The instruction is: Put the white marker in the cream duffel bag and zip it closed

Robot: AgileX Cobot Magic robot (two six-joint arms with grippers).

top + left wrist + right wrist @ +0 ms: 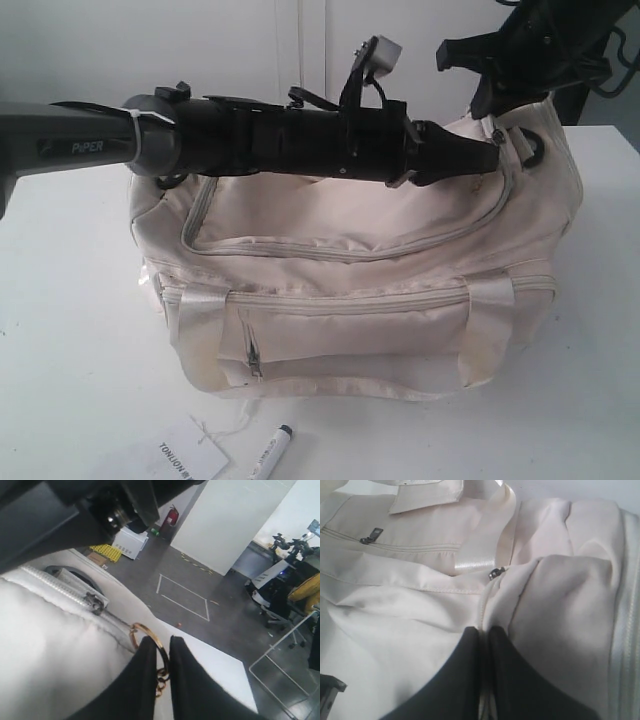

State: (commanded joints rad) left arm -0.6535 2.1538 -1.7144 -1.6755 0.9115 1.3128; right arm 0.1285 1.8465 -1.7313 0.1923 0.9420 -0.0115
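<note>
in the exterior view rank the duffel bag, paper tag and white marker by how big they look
1. cream duffel bag, by far largest
2. paper tag
3. white marker
Tag and marker are both cut off at the bottom edge, so their order is unsure.

1. One cream duffel bag [350, 290].
2. One white marker [270, 452].
3. One paper tag [190, 462].
4. One gold keyring [142, 626].
5. Two grippers: left gripper [161, 642], right gripper [482, 630].
6. One counter [80, 350].
</note>
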